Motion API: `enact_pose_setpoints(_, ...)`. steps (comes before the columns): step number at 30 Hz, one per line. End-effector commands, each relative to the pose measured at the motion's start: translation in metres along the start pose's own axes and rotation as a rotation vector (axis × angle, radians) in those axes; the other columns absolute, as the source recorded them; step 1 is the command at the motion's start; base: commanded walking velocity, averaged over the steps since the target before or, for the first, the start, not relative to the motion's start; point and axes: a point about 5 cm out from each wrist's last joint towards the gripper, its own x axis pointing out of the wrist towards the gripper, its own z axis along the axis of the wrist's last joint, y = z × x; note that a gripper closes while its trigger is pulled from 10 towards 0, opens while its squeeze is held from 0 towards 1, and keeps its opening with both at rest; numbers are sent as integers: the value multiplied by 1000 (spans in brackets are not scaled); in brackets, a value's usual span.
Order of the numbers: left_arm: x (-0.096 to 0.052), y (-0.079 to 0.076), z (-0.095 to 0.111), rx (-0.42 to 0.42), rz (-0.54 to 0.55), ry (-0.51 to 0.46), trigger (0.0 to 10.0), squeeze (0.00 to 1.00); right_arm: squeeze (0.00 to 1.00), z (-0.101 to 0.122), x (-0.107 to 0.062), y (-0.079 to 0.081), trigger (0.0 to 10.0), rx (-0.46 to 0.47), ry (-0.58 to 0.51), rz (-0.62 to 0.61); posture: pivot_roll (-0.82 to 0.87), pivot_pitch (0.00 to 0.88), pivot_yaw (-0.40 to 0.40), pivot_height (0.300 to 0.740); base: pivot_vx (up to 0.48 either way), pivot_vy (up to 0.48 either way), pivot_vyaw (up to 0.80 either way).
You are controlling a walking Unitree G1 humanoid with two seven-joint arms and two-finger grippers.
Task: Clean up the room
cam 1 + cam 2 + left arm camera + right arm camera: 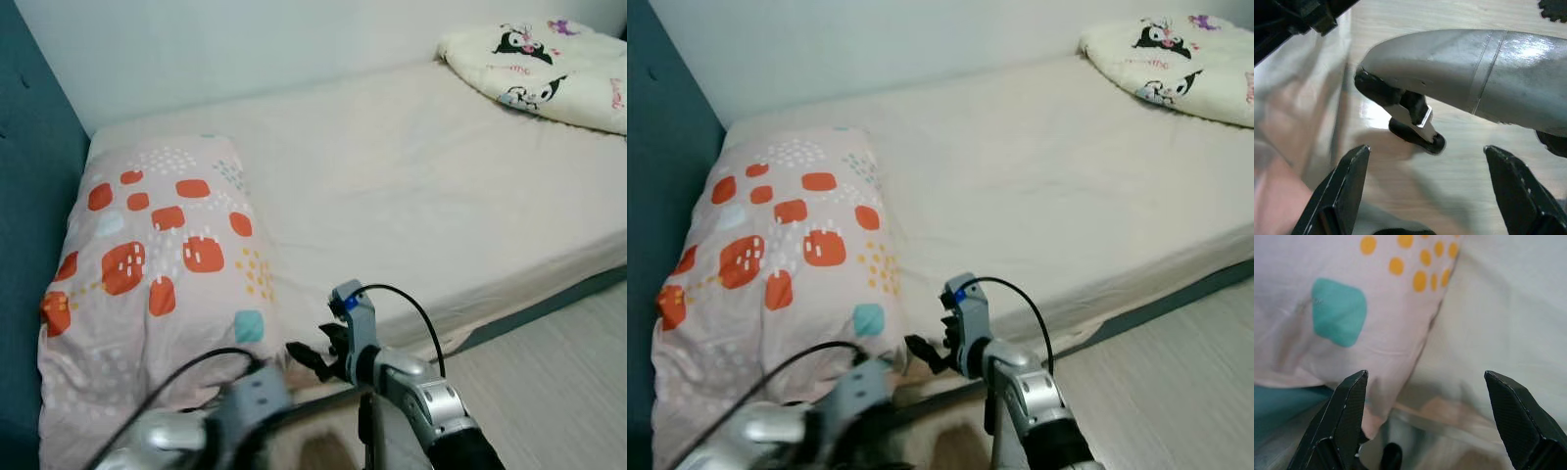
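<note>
On the bed's left end, against the teal headboard (29,225): patterned pillow (162,264) (orange blocks, yellow dots) | right gripper (1425,423) fingers spread apart, just off the pillow's lower corner at the mattress (411,186) edge | left gripper (1425,188) spread wide, low over wooden floor (558,362) | cartoon-print quilt (549,69) at far corner

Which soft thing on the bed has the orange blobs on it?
The pink pillow by the blue headboard. The folded blanket far away has black cartoon characters.
</note>
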Motion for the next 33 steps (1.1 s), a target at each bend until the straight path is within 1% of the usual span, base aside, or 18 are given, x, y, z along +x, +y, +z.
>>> enact_pose_setpoints(1, 1, 5, -9, -7, 67, 42, 10000, 0, 0, -7, 1, 0, 10000, -6, 24, -13, -40, 165, -1, 582, 0, 0, 0)
enact_pose_setpoints(3, 8, 20, 0, -10, 187, -3, 10000, 0, 0, -6, 2, -1, 10000, -9, 23, -24, -39, 166, -4, 582, 0, 0, 0)
enact_pose_setpoints(5, 9, 31, 8, -23, 272, -46, 10000, 0, 0, -6, 3, -1, 10000, -6, 21, -26, -40, 165, -3, 582, 0, 0, 0)
enact_pose_setpoints(7, 9, 34, 9, -32, 293, -55, 10000, 0, 0, -6, 3, 0, 10000, -4, 19, -25, -40, 165, -3, 582, 0, 0, 0)
enact_pose_setpoints(10, 5, 46, 14, -52, 371, -91, 10000, 0, 0, -5, 3, -1, 10000, -1, 16, -27, -40, 165, -3, 582, 0, 0, 0)
enact_pose_setpoints(11, 5, 46, 14, -52, 371, -91, 10000, 0, 0, -5, 3, -1, 10000, -1, 16, -27, -40, 165, -3, 582, 0, 0, 0)
enact_pose_setpoints(12, 4, 49, 15, -54, 392, -98, 10000, 0, 0, -5, 3, -1, 10000, 0, 15, -28, -40, 165, -2, 582, 0, 0, 0)
enact_pose_setpoints(15, 5, 57, 16, -14, 429, -80, 10000, 0, 0, -5, 4, -2, 10000, 1, 14, -36, -41, 168, -2, 582, 0, 0, 0)
enact_pose_setpoints(18, 5, 60, 19, -13, 444, -88, 10000, 0, 0, -5, 4, -2, 10000, 2, 13, -37, -41, 171, -2, 582, 0, 0, 0)
enact_pose_setpoints(21, 9, 66, 29, -33, 477, -140, 10000, 0, 0, -5, 5, -2, 10000, 6, 9, -44, -40, 172, -5, 582, 0, 0, 0)
enact_pose_setpoints(24, 13, 67, 35, -42, 478, -168, 10000, 0, 0, -4, 6, -2, 10000, 7, 6, -47, -39, 170, -6, 582, 0, 0, 0)
enact_pose_setpoints(28, 18, 68, 42, -89, 473, -222, 10000, 0, 0, -2, 7, -6, 10000, 9, 1, -71, -42, 163, -7, 582, 0, 0, 0)
enact_pose_setpoints(30, 18, 69, 41, -98, 479, -223, 10000, 0, 0, -2, 7, -7, 10000, 7, 5, -77, -46, 158, -7, 582, 0, 0, 0)
enact_pose_setpoints(33, 10, 77, 23, -153, 539, -202, 10000, 0, 0, -3, 6, -12, 10000, 18, 9, -96, -44, 154, -8, 582, 0, 0, 0)
